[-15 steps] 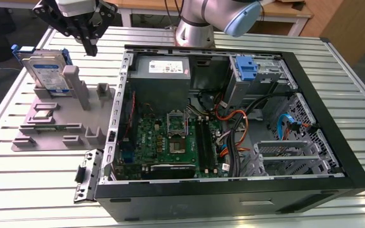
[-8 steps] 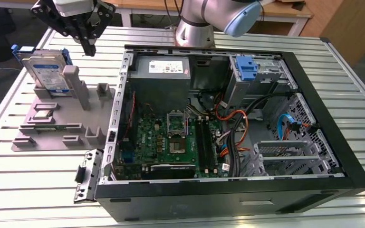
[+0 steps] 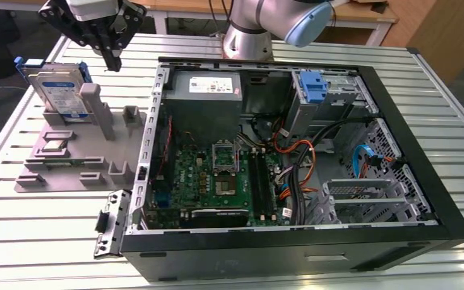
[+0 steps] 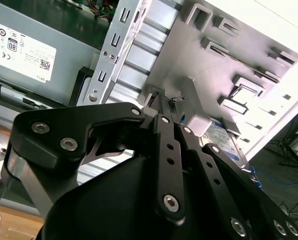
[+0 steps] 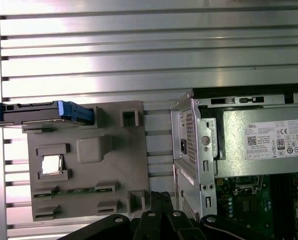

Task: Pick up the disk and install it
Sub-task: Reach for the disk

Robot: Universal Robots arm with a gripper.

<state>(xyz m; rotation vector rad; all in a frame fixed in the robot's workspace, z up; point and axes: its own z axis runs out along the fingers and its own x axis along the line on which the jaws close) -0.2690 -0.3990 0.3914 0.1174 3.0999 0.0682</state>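
In the exterior view, the open computer case (image 3: 296, 257) lies nearest, its motherboard (image 3: 215, 181) exposed. On the exterior view's left you have the grey fixture plate (image 3: 123, 142) on the slatted table (image 3: 22, 241), and the disk (image 3: 58, 90) stands on edge at its far end. Farther back, the gripper (image 3: 113, 65) hangs near the disk without touching it, fingers together and holding nothing.

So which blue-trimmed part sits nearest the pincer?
The disk, upright in the grey fixture outside the case; the blue latch is inside it, farther from the pincer.
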